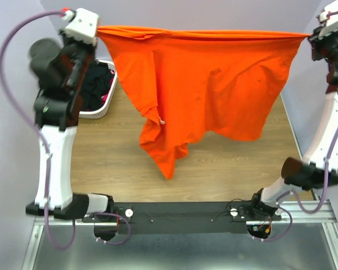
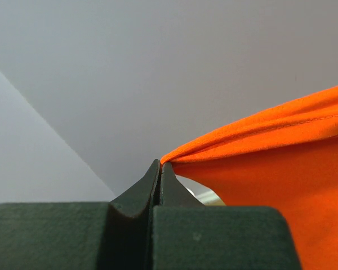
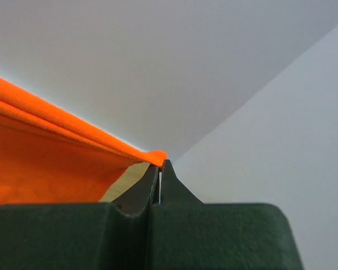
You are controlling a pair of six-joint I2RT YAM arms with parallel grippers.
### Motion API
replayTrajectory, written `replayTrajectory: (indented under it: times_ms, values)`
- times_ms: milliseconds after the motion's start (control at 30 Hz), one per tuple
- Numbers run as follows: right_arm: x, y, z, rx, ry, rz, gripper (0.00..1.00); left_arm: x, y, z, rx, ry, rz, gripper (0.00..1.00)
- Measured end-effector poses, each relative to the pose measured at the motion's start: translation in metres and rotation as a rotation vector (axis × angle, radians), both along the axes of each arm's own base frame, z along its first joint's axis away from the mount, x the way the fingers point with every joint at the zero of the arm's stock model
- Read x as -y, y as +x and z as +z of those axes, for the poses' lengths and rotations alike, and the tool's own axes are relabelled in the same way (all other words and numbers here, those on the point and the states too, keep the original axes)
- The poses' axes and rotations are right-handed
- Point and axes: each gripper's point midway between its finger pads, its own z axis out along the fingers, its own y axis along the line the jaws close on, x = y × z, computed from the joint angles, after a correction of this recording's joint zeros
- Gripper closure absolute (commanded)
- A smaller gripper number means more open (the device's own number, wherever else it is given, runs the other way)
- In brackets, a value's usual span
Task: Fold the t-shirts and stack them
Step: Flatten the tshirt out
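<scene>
The orange t-shirt hangs in the air above the table, stretched by one edge between the two arms. In the top view that edge runs as a taut line across the upper part of the scene, from about 10 o'clock to about 2 o'clock.

The left gripper is pressed together on the corner at the 10 o'clock end. Its wrist view shows the dark jaws meeting with the orange hem pinched at their tips, the cloth leading off toward 3 o'clock. The right gripper is likewise closed tight on the opposite corner, the hem leading away toward 9 o'clock in its own view.

Below the taut edge the shirt drapes in loose folds, and its lowest point dangles toward 6 o'clock, left of centre, over the wood. Whether that tip touches the table I cannot tell.

At about 9 o'clock of the table, partly behind the left arm, stands a white laundry basket — black shirts lie heaped in it, with a bit of pink cloth near the rim.
</scene>
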Motion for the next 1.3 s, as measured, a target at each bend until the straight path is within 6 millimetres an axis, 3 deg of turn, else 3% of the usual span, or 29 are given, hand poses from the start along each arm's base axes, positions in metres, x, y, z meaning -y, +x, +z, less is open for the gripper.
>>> replayTrajectory:
  times_ms: [133,200,233,367,467,667,733,800,833,933,1033,1067,1100,1133,1233,1300]
  values:
    - [0.010,0.053,-0.058,-0.138,0.052,0.008,0.99,0.014,0.072,-0.049,-0.147,0.024,-0.017,1.00]
    - [0.015,0.078,-0.077,-0.180,0.067,-0.007,0.99,0.019,0.107,-0.057,-0.167,0.027,-0.019,1.00]
    - [0.016,0.084,-0.077,-0.176,0.066,-0.013,1.00,0.022,0.124,-0.064,-0.185,0.028,-0.019,1.00]
    - [0.027,0.121,-0.064,-0.099,0.042,-0.086,0.99,0.032,0.173,-0.035,-0.078,0.010,-0.019,1.00]
    - [0.036,0.129,-0.045,-0.015,0.032,-0.156,0.99,0.038,0.182,-0.024,-0.010,0.001,-0.009,1.00]
    - [0.041,0.125,0.002,0.156,0.015,-0.199,0.99,0.041,0.157,0.010,0.141,0.002,-0.008,1.00]
    - [0.037,0.124,-0.003,0.152,0.015,-0.193,0.99,0.039,0.148,0.010,0.162,0.017,-0.003,1.00]
    - [0.032,0.130,-0.030,0.102,0.019,-0.180,0.99,0.038,0.146,-0.002,0.144,0.033,0.002,1.00]
    - [0.029,0.130,-0.045,0.068,0.021,-0.174,1.00,0.038,0.149,-0.016,0.121,0.045,0.006,1.00]
    - [0.019,0.143,-0.123,-0.096,0.000,-0.147,0.99,0.040,0.165,-0.080,0.008,0.084,0.009,1.00]
    - [0.013,0.147,-0.235,-0.322,-0.026,-0.110,0.99,0.041,0.188,-0.199,-0.230,0.150,0.008,1.00]
    - [0.012,0.142,-0.279,-0.412,-0.038,-0.096,0.99,0.041,0.191,-0.244,-0.328,0.178,0.005,1.00]
    - [0.011,0.136,-0.309,-0.478,-0.042,-0.083,0.99,0.040,0.191,-0.288,-0.431,0.208,0.003,1.00]
    - [0.008,0.124,-0.346,-0.565,-0.046,-0.067,0.99,0.039,0.190,-0.316,-0.492,0.226,0.000,1.00]
    - [0.002,0.097,-0.402,-0.717,-0.060,-0.024,1.00,0.029,0.169,-0.395,-0.693,0.293,-0.009,1.00]
    - [0.000,0.090,-0.409,-0.748,-0.070,-0.004,1.00,0.024,0.164,-0.406,-0.734,0.314,-0.011,1.00]
